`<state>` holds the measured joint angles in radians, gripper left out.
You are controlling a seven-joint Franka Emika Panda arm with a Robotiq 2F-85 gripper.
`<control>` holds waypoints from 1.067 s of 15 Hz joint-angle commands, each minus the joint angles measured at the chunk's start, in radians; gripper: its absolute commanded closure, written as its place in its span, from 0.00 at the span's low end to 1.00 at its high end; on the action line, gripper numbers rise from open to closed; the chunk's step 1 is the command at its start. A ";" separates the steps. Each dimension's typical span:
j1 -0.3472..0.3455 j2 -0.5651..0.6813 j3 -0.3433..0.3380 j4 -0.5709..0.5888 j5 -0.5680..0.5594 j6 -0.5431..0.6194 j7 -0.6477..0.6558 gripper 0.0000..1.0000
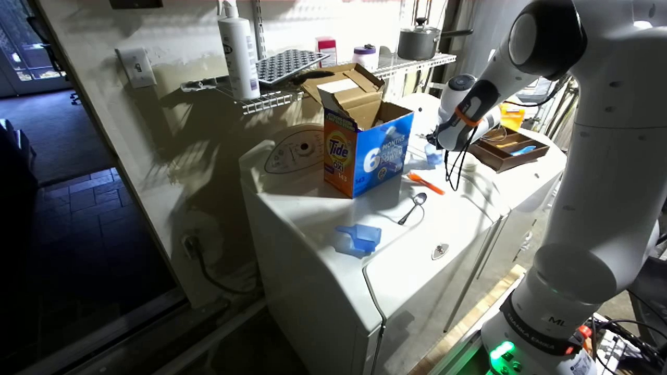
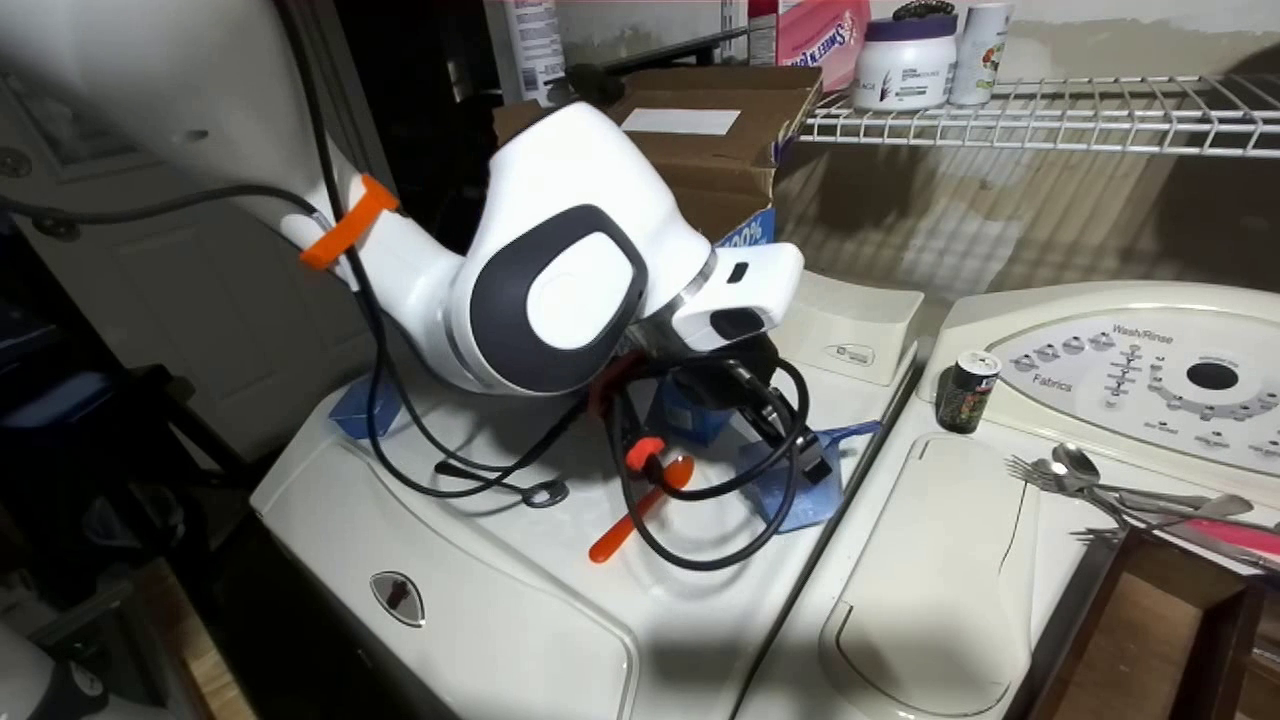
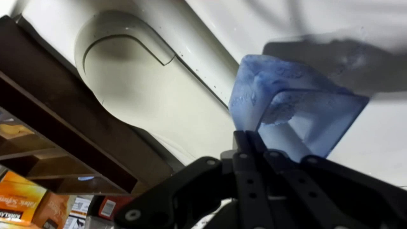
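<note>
My black gripper (image 3: 250, 132) is shut on a translucent blue scoop (image 3: 295, 95) in the wrist view. The fingertips meet where the scoop narrows; its handle is not visible there. Some powder clings inside the scoop, and a shadow falls beside it. In an exterior view the gripper (image 2: 815, 465) reaches down to this scoop (image 2: 795, 500), over the white machine near the seam. An exterior view shows the scoop (image 1: 433, 154) partly, below the wrist. A second blue scoop (image 1: 367, 237) lies at the machine's far end. Between them are an orange utensil (image 1: 426, 183) and a metal spoon (image 1: 418, 199).
An open Tide box (image 1: 367, 151) stands behind the utensils. On the neighbouring machine are a brown divided tray (image 3: 79, 127), loose cutlery (image 2: 1080, 480) and a small dark can (image 2: 968, 390). Cables (image 2: 700, 565) hang in a loop from the wrist. A wire shelf (image 2: 1050, 125) runs along the wall.
</note>
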<state>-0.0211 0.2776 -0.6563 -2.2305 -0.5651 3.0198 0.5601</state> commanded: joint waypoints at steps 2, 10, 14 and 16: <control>0.246 -0.010 -0.266 -0.021 -0.269 0.058 0.232 0.99; 0.650 -0.006 -0.587 -0.057 -0.577 -0.068 0.515 0.99; 0.807 0.008 -0.678 -0.097 -0.673 -0.156 0.624 0.99; 0.885 0.015 -0.728 -0.109 -0.726 -0.192 0.689 0.99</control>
<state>0.7554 0.2811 -1.3064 -2.3200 -1.1981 2.8737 1.1385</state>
